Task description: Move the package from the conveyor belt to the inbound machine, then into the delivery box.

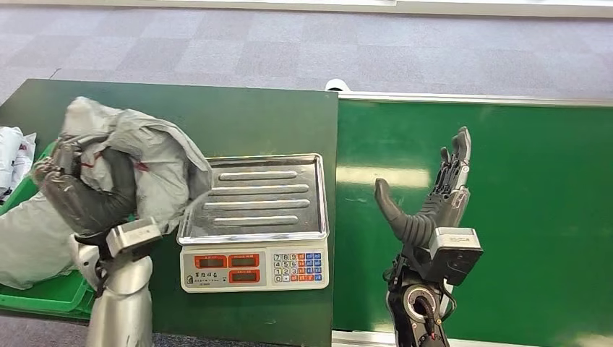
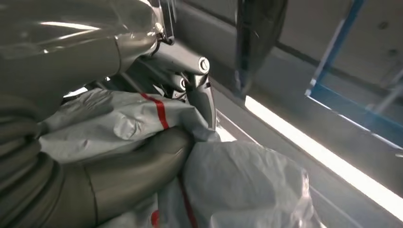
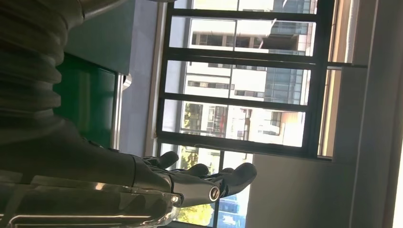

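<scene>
Left hand (image 1: 83, 189) clamped on the crumpled grey plastic mailer bag with red stripe (image 1: 155, 155), held just left of the steel-tray scale (image 1: 254, 217), above the green bin (image 1: 43, 293). Looks soft, light, slippery: grip bunched folds. Right hand (image 1: 434, 195) empty, fingers spread.

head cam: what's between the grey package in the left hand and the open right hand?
Head view: the scale sits between the package, gripped by the left hand, and the right hand, then bare green belt.

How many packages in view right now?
3: a grey package gripped by the left hand above the green bin; another lying in the bin; a white one at the left edge. Others may be hidden.
</scene>
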Robot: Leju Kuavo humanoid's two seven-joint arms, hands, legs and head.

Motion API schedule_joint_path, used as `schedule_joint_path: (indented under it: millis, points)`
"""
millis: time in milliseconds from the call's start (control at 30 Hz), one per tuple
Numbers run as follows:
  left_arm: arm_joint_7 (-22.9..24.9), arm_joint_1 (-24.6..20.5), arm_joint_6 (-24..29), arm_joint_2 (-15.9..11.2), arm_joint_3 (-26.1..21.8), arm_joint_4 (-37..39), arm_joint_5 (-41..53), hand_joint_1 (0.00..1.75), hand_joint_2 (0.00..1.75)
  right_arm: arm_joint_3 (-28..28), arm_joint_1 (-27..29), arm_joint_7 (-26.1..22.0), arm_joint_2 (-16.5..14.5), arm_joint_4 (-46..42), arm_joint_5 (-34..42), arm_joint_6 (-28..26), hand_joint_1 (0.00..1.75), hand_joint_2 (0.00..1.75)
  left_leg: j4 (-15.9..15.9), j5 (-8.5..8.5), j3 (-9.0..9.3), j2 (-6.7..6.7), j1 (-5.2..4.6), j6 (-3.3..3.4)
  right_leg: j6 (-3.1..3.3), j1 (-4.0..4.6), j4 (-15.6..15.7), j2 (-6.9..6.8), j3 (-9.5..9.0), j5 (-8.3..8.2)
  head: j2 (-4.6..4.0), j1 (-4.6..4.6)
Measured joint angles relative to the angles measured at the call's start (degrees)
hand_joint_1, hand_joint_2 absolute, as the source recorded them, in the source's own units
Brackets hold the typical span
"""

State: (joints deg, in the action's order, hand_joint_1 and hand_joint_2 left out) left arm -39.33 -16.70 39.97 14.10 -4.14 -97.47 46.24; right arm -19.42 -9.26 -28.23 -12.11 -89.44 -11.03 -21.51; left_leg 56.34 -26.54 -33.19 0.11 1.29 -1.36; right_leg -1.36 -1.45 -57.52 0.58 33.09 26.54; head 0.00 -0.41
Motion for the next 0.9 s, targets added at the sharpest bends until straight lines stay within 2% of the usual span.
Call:
schedule_joint_path:
  millis: [100,200,233,333,367,500,600,667,767,900]
  points:
    - [1.97,-2.44,-0.02,-3.24,-9.43,4.03,0.73,1.75,1.75,0.10,0.18,-0.01,0.28,0.48,0.68,-0.02,0.00,1.75,0.00,0.04,0.05,0.05,0.01,-0.02,0.03,0.01,-0.02,0.02,-0.02,-0.03,0.00,0.00]
    - [5.12,-4.01,-0.02,-7.07,-16.93,9.15,2.82,1.75,1.75,0.21,0.22,-0.04,0.59,1.02,1.51,0.00,0.00,1.75,0.00,0.04,0.04,0.12,0.02,-0.02,0.04,0.03,-0.04,0.06,0.00,-0.03,0.00,0.02]
    - [6.22,-4.66,-0.02,-8.34,-19.06,11.25,4.17,1.44,1.75,0.22,0.21,-0.07,0.68,1.23,1.81,0.01,0.00,1.75,0.00,0.04,0.02,0.10,0.03,-0.03,0.04,0.03,-0.04,0.05,0.00,-0.03,0.00,0.03]
    - [7.99,-6.98,-0.03,-12.51,-25.53,19.03,8.10,0.16,1.75,0.22,0.22,-0.20,0.85,1.92,2.61,0.00,0.00,1.75,0.00,0.03,-0.02,0.18,0.02,-0.04,0.05,0.03,-0.04,0.12,0.07,-0.03,0.00,0.02]
    - [8.42,-7.77,-0.04,-13.85,-27.60,21.78,9.17,0.03,1.75,0.25,0.24,-0.23,0.92,2.12,2.78,0.00,0.00,1.75,0.00,0.02,-0.01,0.22,0.02,-0.04,0.05,0.03,-0.04,0.15,0.10,-0.03,0.00,0.01]
    - [11.61,-10.29,-0.04,-18.20,-32.39,32.03,12.76,0.00,1.75,0.33,0.25,-0.31,1.14,2.76,3.38,0.07,0.00,1.75,0.00,0.02,-0.01,0.18,0.02,-0.04,0.05,0.02,-0.04,0.13,0.10,-0.03,0.00,0.03]
    - [14.57,-11.76,-0.04,-19.91,-33.52,37.70,13.97,0.00,1.75,0.44,0.23,-0.31,1.19,3.16,3.46,0.31,0.00,1.75,0.00,0.02,-0.01,0.18,0.02,-0.04,0.05,0.02,-0.04,0.14,0.09,-0.03,0.00,0.04]
    - [15.54,-12.82,-0.11,-20.61,-33.64,41.04,11.34,0.00,1.75,0.47,0.23,-0.31,1.25,3.46,3.43,0.52,0.00,1.75,0.00,0.02,0.00,0.19,0.02,-0.04,0.05,0.02,-0.04,0.14,0.09,-0.04,0.00,0.03]
    - [15.63,-13.91,-2.02,-21.28,-32.60,44.76,-0.24,0.00,1.75,0.54,0.23,-0.37,1.41,3.91,3.25,0.85,0.00,1.75,0.00,0.02,0.02,0.19,0.02,-0.04,0.05,0.02,-0.04,0.14,0.09,-0.04,0.00,0.02]
    - [13.17,-13.39,-9.12,-21.11,-29.34,44.36,-22.55,0.00,1.75,0.67,0.24,-0.69,1.76,4.44,2.86,1.03,0.00,1.75,0.00,0.02,0.01,0.20,0.02,-0.04,0.05,0.03,-0.04,0.15,0.09,-0.04,0.00,0.02]
